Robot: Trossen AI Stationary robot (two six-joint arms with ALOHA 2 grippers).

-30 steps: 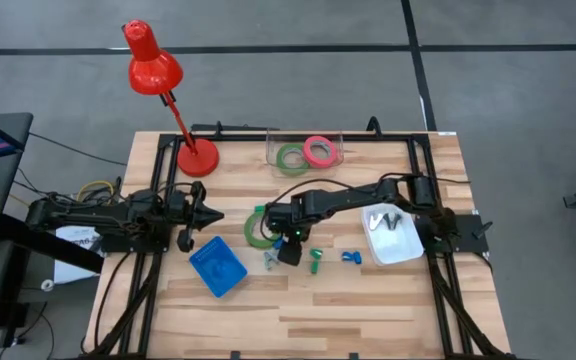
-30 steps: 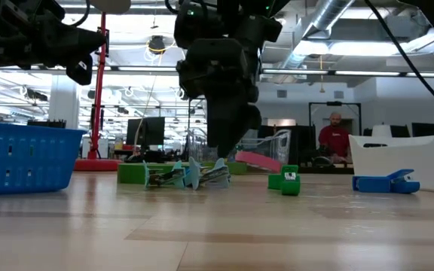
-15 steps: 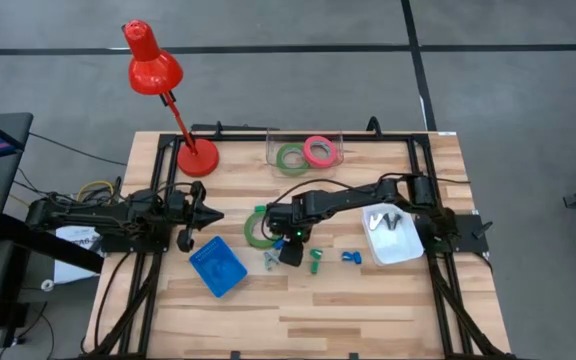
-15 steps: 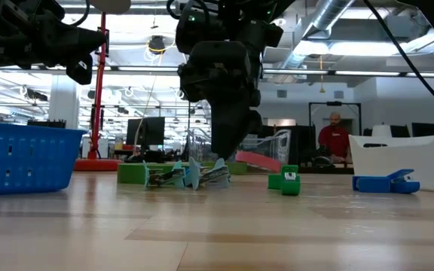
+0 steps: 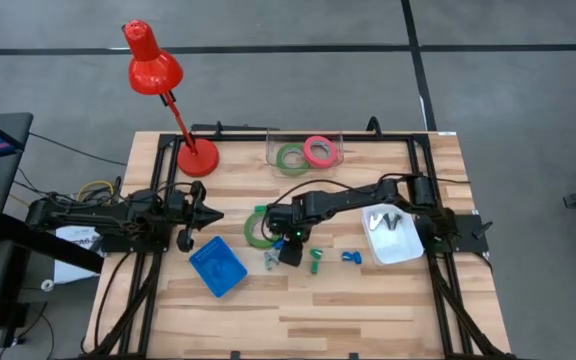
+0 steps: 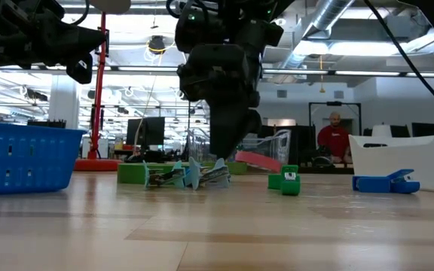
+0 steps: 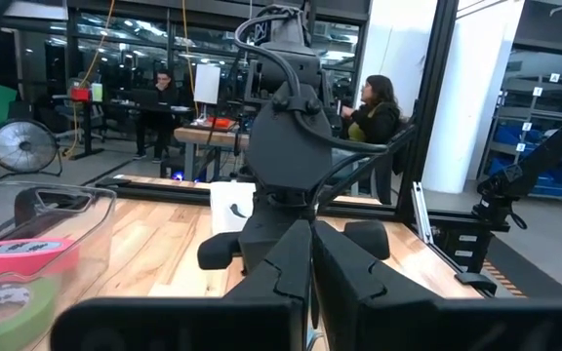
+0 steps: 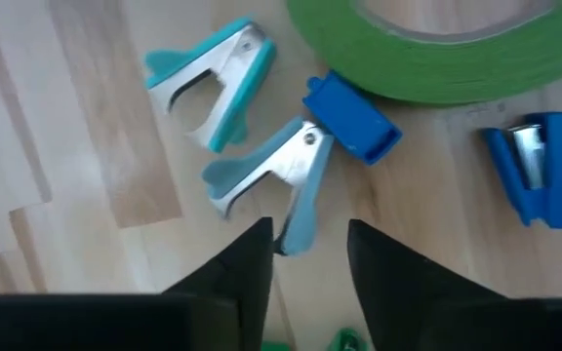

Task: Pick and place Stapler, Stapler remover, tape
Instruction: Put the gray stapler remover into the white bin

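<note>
Where the bench (image 5: 368, 310) runs bare along its near edge there is open room, while the middle is crowded: a green tape ring (image 5: 256, 226) lies flat by the right gripper (image 5: 288, 252), with two staple removers (image 8: 218, 68) (image 8: 273, 180) close together just beside it, a small blue stapler (image 8: 540, 166) and a blue block (image 8: 351, 119) against the ring's edge. Two more tape rings, green (image 5: 290, 158) and pink (image 5: 318, 151), sit in a clear tray (image 5: 274, 150) at the far edge. The right arm reaches in low over the removers, jaws spread partway, holding nothing. The left gripper (image 5: 211, 214) hangs beside the red lamp (image 5: 196, 157), above the blue basket (image 5: 217, 268), jaws pressed together. A white bin (image 5: 393, 245) stands to the right.
</note>
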